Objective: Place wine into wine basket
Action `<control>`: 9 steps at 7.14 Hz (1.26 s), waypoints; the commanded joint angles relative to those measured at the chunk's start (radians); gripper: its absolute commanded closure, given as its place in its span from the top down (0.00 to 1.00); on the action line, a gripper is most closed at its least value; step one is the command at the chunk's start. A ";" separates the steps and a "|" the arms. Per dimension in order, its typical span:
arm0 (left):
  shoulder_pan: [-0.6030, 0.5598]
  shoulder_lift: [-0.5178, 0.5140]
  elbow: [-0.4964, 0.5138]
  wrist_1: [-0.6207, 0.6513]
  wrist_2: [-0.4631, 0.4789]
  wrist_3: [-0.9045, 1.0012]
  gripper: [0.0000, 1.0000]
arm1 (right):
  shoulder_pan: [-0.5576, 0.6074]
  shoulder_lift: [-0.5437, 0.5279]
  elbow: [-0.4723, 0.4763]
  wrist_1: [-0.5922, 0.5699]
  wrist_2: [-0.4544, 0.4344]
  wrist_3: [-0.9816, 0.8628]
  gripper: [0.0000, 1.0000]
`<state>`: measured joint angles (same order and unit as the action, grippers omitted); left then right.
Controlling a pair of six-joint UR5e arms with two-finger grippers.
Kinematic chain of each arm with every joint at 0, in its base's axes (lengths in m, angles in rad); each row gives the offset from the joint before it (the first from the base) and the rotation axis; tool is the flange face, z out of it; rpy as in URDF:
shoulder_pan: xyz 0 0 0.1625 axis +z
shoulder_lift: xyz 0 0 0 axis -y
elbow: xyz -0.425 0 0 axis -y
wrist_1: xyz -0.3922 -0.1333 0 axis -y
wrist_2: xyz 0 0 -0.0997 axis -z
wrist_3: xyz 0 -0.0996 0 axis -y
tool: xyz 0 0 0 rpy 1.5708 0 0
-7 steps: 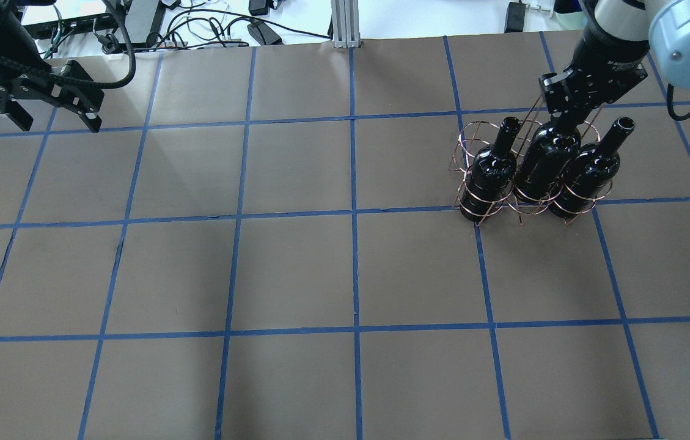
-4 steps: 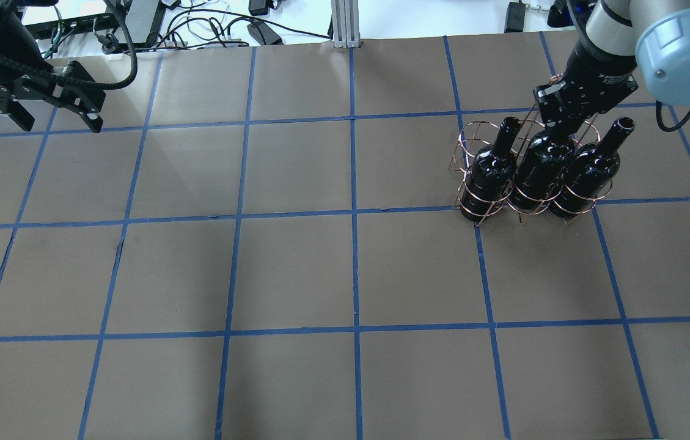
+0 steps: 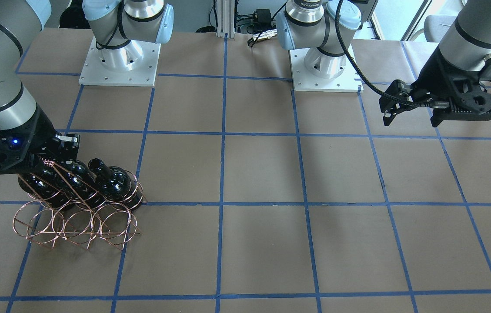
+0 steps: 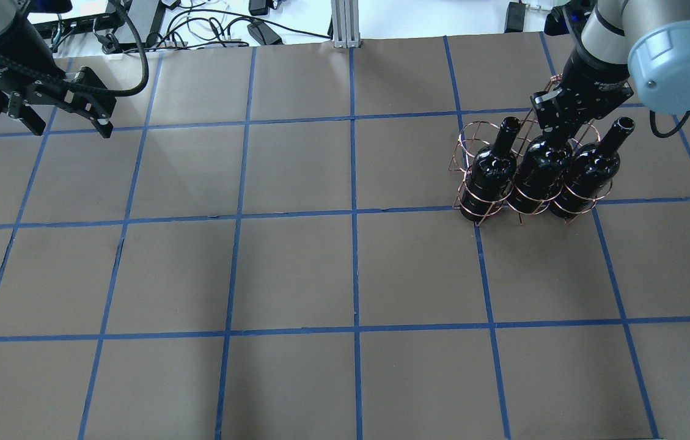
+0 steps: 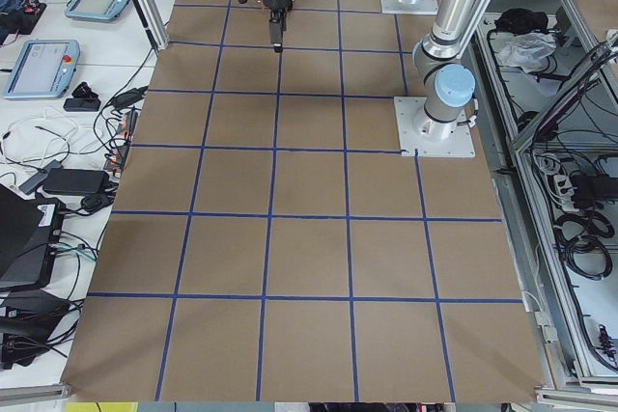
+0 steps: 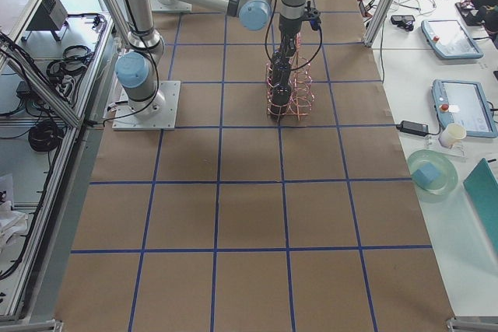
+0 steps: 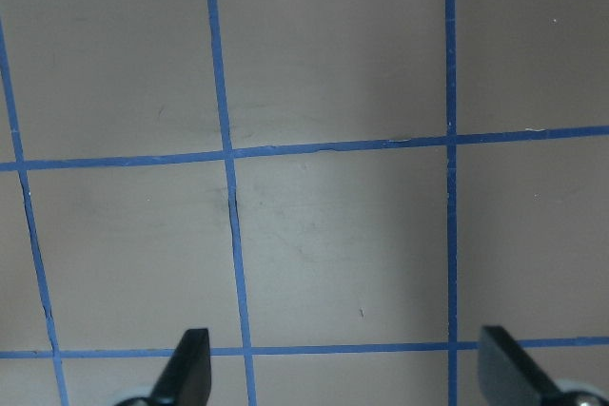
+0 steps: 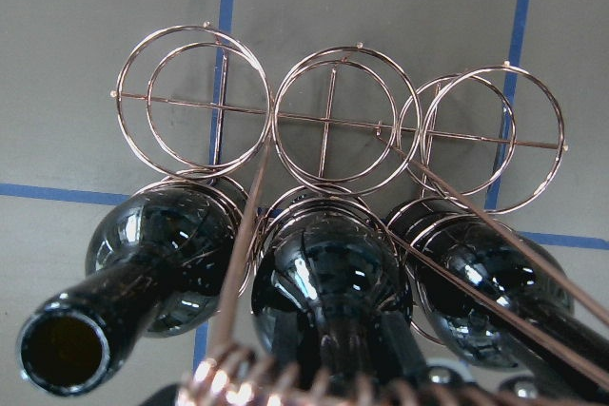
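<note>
The copper wire wine basket (image 4: 473, 131) stands at the table's far right. Three dark wine bottles fill its row nearer the robot: left (image 4: 491, 171), middle (image 4: 539, 170), right (image 4: 586, 171). The far row of rings (image 8: 333, 121) is empty. My right gripper (image 4: 557, 128) is shut on the neck of the middle bottle (image 8: 328, 282), beside the basket's wrapped handle (image 8: 257, 377). That bottle sits down inside its ring. My left gripper (image 4: 69, 125) is open and empty above bare table at the far left, and it also shows in the left wrist view (image 7: 344, 377).
The brown table (image 4: 296, 269) is marked with a blue tape grid. Cables and power bricks (image 4: 222, 27) lie beyond its far edge. The two arm bases (image 3: 119, 61) stand at the robot side. The basket also shows in the front view (image 3: 75, 226).
My right gripper has come down with the middle bottle, which now sits lower in its ring. My left gripper has shifted slightly to the right.
</note>
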<state>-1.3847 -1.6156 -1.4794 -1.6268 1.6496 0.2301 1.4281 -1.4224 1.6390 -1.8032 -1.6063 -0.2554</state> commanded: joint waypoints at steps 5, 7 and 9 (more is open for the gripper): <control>-0.022 0.006 -0.001 -0.002 -0.002 -0.152 1.00 | 0.005 -0.029 -0.098 0.132 0.000 0.010 1.00; -0.059 0.011 -0.001 -0.004 0.007 -0.152 1.00 | 0.050 -0.108 -0.159 0.255 0.008 0.039 1.00; -0.065 0.016 0.001 -0.010 -0.007 -0.143 1.00 | 0.196 -0.133 -0.159 0.263 0.008 0.237 1.00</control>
<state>-1.4443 -1.6018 -1.4794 -1.6344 1.6504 0.0846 1.5417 -1.5394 1.4841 -1.5520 -1.5994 -0.1315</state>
